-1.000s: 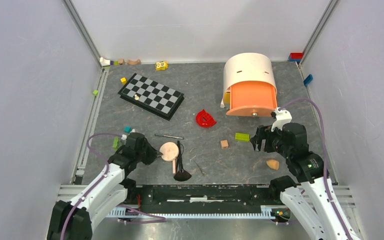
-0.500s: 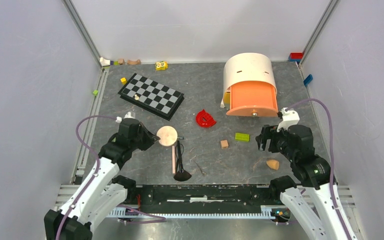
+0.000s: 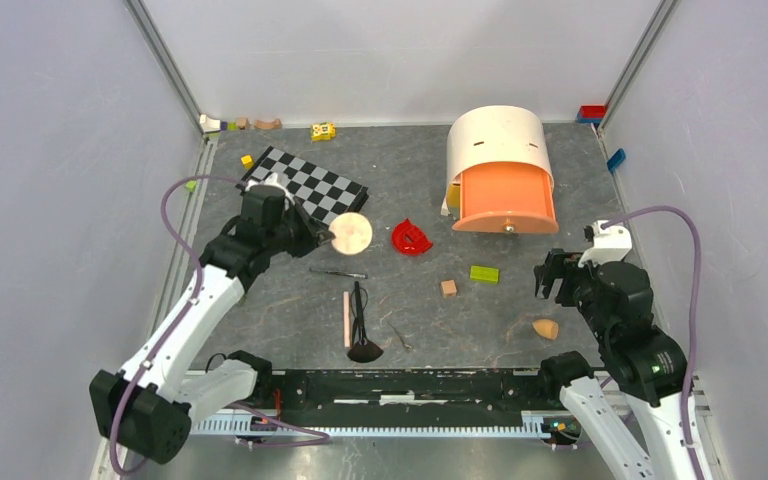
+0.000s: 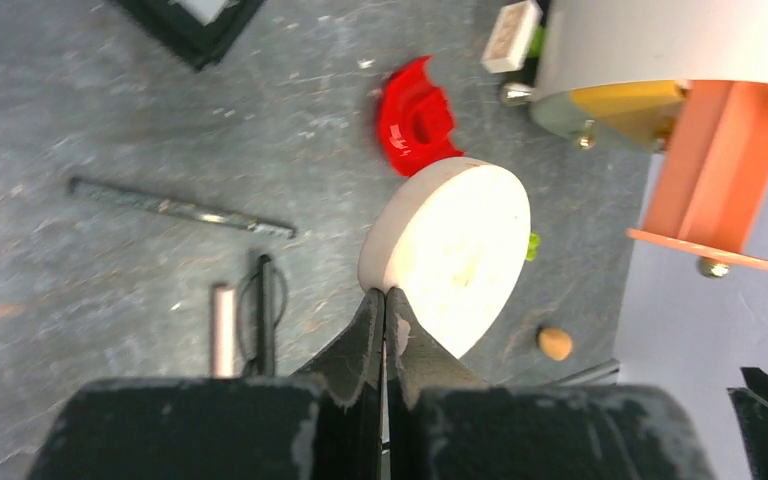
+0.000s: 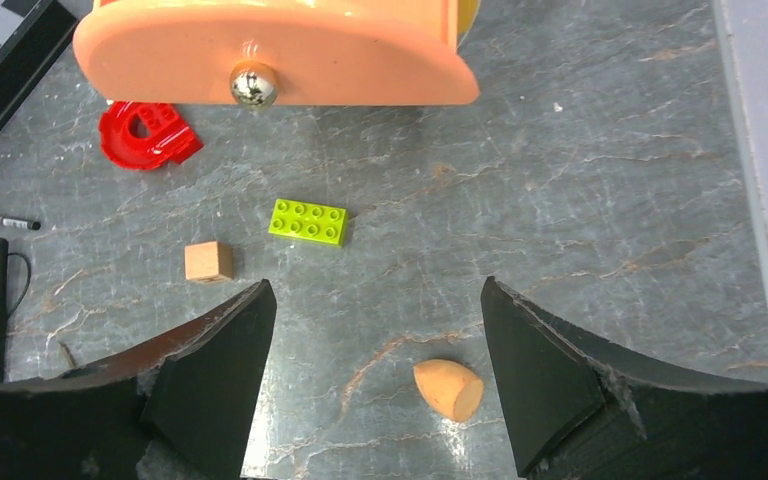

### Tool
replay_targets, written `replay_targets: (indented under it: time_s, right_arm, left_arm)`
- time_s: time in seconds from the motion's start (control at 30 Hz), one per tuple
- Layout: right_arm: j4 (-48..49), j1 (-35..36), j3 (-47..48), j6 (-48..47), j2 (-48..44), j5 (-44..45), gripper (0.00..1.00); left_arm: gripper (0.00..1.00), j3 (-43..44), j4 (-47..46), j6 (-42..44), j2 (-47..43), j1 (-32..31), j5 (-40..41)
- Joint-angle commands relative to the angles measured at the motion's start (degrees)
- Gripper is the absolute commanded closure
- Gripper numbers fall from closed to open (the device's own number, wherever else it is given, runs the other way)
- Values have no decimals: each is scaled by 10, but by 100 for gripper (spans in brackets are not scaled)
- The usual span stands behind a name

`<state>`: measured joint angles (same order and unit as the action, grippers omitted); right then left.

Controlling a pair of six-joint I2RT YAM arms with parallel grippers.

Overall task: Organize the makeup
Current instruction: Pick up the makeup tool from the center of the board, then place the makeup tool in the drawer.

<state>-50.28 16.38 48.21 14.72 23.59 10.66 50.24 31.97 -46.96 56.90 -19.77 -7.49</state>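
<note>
The round peach compact (image 3: pixel 352 232) is up off the desk (image 3: pixel 290 300), pinched by its edge at the very tips of the left hand (image 3: pixel 328 236); the fingers (image 4: pixel 368 330) are squeezed tight on the rim, and the disc sticks out beyond them, tilted, its pale face toward the wrist camera. Just past the compact from that hand lies the red curved piece (image 3: pixel 411 237); the hand's wrist hangs over the near edge of the chessboard (image 3: pixel 305 185); on the desk nearer the arm bases than the hand, a pink stick (image 3: pixel 347 319) and a black-handled brush (image 3: pixel 361 325) lie side by side (touching or not, hard to say).

Over to the right hand (image 3: pixel 557 280): fingers spread wide, gripping nothing; the orange teardrop sponge (image 5: pixel 448 388) lies on the desk beneath the gap between them, touching neither. Ahead of that hand sit a green block (image 5: pixel 308 221) and a wooden cube (image 5: pixel 209 261); beyond them, the orange drawer (image 5: pixel 270 50).
</note>
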Motion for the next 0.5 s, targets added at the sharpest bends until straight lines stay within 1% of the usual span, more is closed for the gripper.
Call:
replay_targets:
  time_s: [0.0, 0.17, 0.27, 0.47]
  right_arm:
    - [-12, 2, 43, 2, -11, 49, 18]
    - [-36, 2, 73, 5, -22, 94, 16]
    - [-54, 1, 100, 17, -33, 139, 16]
    - [-72, 1, 158, 44, -73, 255, 16]
  left_arm:
    - [98, 110, -27, 37, 61, -46, -7]
    - [98, 253, -26, 53, 170, -133, 26]
    - [98, 340, -19, 62, 236, -174, 34]
    - [98, 516, 10, 82, 371, -225, 48]
